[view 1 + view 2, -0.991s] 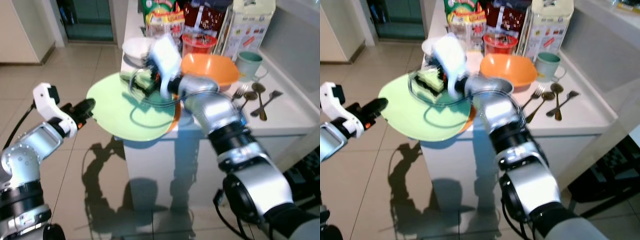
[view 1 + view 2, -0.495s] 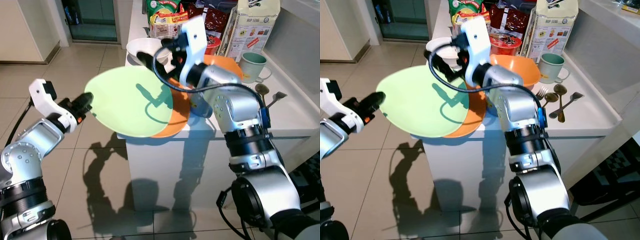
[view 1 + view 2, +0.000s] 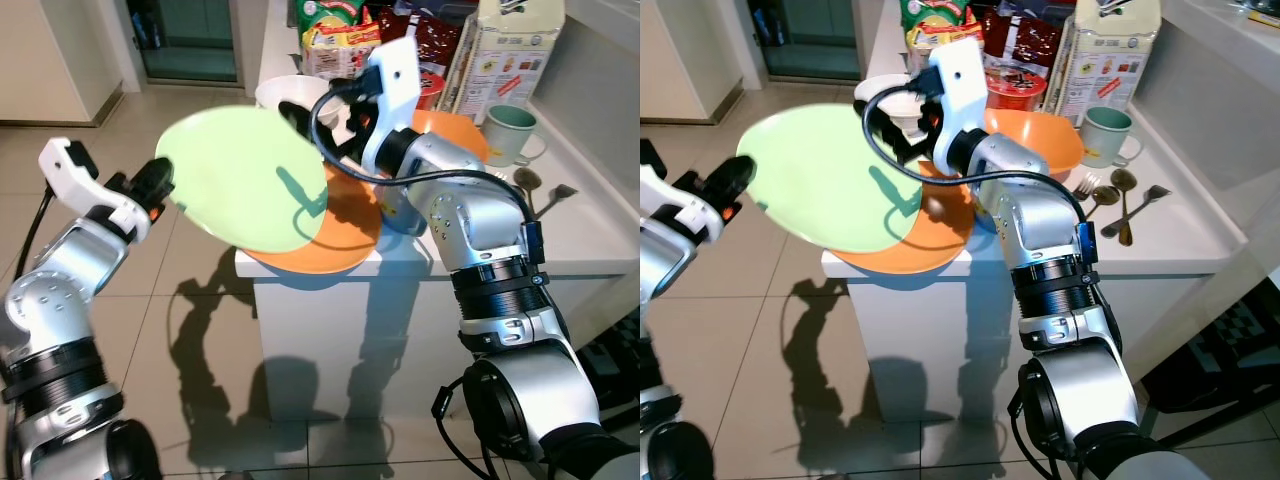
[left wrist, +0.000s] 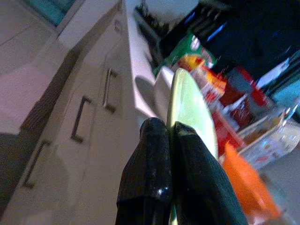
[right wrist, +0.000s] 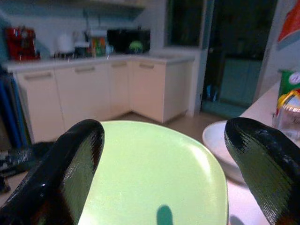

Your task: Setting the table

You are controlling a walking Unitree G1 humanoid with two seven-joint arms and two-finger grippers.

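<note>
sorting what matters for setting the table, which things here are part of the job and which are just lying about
Part of the job:
green plate, pinched at its rim by the left gripper
orange plate
orange bowl
white bowl
mint mug
forks and spoons
right gripper, open over the green plate

Just lying about:
snack packets
carton
red cup

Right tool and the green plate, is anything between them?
Nothing: right wrist view shows the open right tool with the green plate directly ahead.

Colours on white table point(image 3: 590, 235)
Light green plate point(image 3: 245, 175), orange plate point(image 3: 340, 235), orange bowl point(image 3: 1035, 135), white bowl point(image 3: 285, 100), pale green mug point(image 3: 508, 132).
</note>
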